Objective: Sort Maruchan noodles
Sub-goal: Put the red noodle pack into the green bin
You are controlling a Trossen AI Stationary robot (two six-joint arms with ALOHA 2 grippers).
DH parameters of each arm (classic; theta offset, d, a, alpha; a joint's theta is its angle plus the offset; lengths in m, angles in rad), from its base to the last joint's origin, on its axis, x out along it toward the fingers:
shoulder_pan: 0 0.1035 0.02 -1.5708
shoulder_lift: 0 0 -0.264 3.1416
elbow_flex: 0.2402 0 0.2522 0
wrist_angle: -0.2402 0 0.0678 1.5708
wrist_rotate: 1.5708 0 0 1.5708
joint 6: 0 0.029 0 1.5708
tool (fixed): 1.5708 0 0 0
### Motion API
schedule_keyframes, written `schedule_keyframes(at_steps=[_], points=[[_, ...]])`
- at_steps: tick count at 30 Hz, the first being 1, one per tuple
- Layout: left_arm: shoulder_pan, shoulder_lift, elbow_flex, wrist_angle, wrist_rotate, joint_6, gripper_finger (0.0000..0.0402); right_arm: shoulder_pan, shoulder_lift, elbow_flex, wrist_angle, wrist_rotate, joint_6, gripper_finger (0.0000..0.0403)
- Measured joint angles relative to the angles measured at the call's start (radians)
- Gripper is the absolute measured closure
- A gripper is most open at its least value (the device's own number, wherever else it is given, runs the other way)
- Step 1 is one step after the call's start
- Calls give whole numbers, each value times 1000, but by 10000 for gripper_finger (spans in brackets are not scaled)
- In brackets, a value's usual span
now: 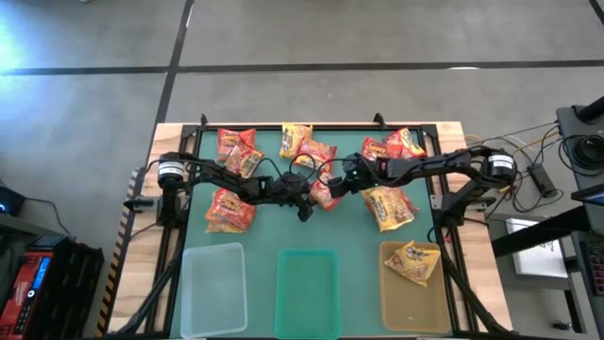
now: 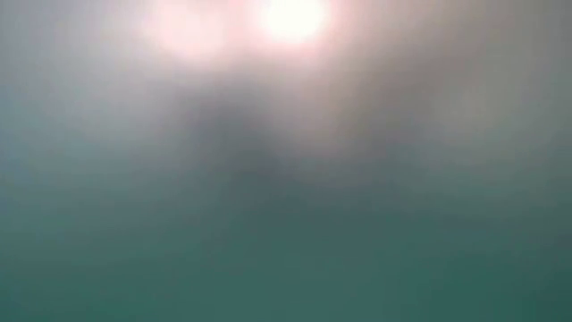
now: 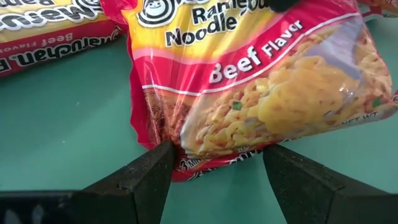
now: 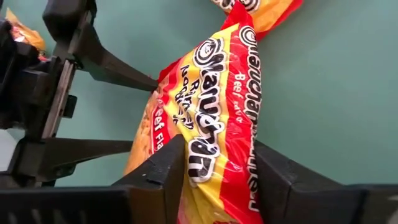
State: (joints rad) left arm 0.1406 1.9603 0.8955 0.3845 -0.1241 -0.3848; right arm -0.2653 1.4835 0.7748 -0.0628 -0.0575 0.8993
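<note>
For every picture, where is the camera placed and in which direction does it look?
High view: above the table, looking straight down; both arms, left gripper, right gripper, three bins.
Low view: at table height; only a blur, no robot part.
Left wrist view: on the left arm, looking past its fingers at a beef packet.
Right wrist view: on the right arm; its fingers clamp that packet.
Both wrist views share that packet.

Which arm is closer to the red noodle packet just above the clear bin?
Left. The left arm runs right beside the red packet, the left end effector open at the middle beef packet. The right end effector grips that beef packet from the farther side.
</note>
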Motion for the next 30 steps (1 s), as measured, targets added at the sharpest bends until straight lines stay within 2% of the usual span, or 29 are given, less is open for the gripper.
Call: schedule_keyframes(at_steps=[16, 22, 30], points=[[0, -108, -6, -64, 1, 16, 169, 1, -55, 0, -9, -7, -104, 283], [1, -154, -5, -68, 24, 38, 169, 3, -63, -2, -22, -22, -232, 284], [0, -299, -18, -126, 35, 88, 169, 18, -62, -2, -35, -60, -401, 284]])
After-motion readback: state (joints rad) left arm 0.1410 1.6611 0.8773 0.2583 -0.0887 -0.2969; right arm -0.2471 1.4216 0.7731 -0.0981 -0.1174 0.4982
